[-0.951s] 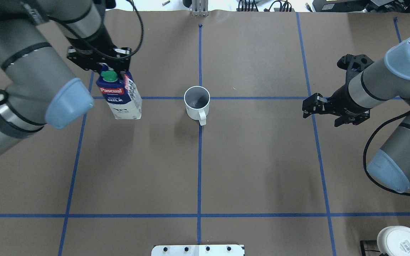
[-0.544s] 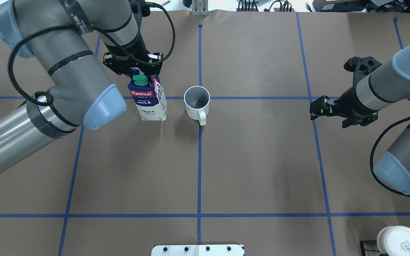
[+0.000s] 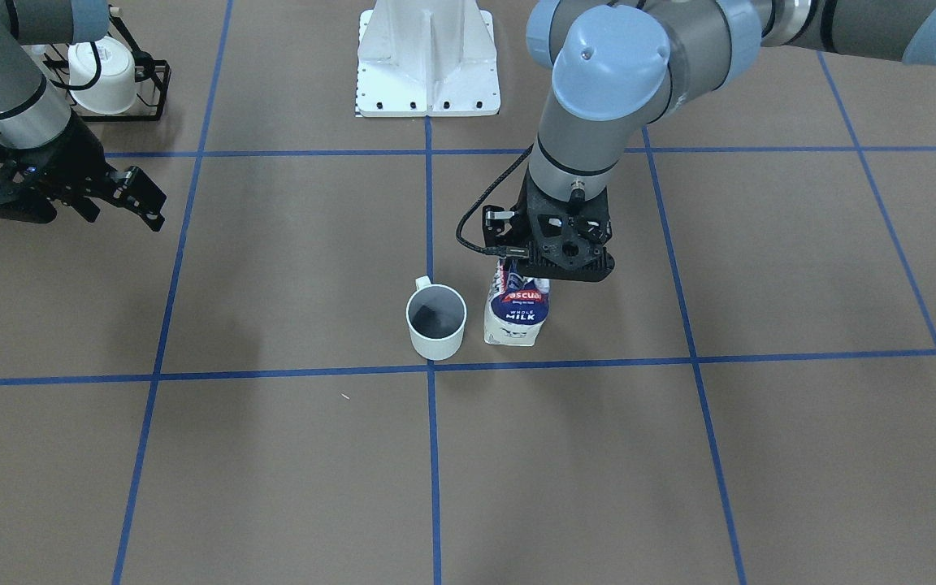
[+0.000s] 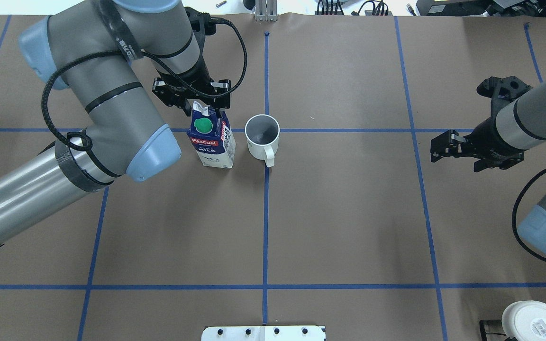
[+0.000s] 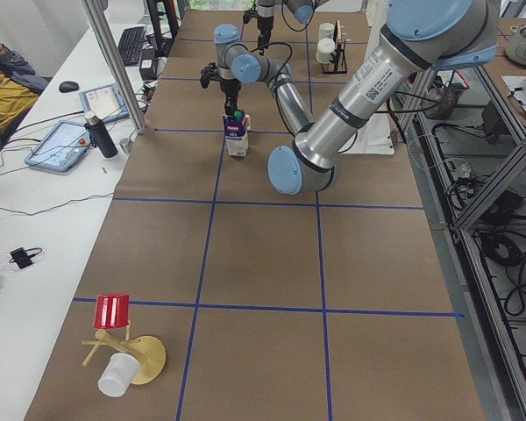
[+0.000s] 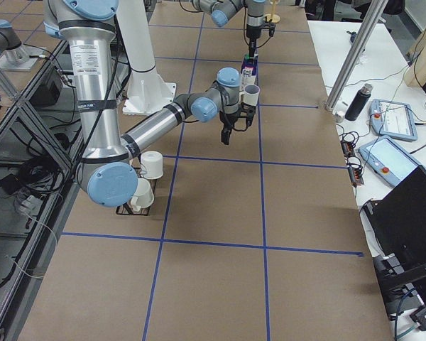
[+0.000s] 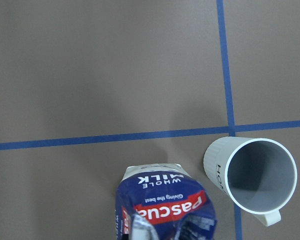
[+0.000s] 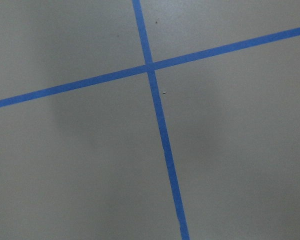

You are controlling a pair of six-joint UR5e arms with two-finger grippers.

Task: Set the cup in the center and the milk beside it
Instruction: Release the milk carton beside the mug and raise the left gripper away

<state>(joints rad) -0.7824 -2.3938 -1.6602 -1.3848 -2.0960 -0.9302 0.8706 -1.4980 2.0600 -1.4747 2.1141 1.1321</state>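
The cup, a white mug with a grey inside, stands upright where the blue tape lines cross at the center; its handle points toward the robot. It also shows in the front view and the left wrist view. The milk, a blue and white carton with a green cap, stands close beside the cup on its left, a narrow gap between them. My left gripper is opening, letting go of the carton's top ridge. My right gripper is open and empty, far to the right.
A black rack with white cups stands at the near right corner. The white robot base plate is at the near edge. A wooden stand with a red cup stands at the table's left end.
My left arm has carried the milk rightwards from the left grid line to just beside the cup. My right arm has drawn back further right. The cup has not moved.
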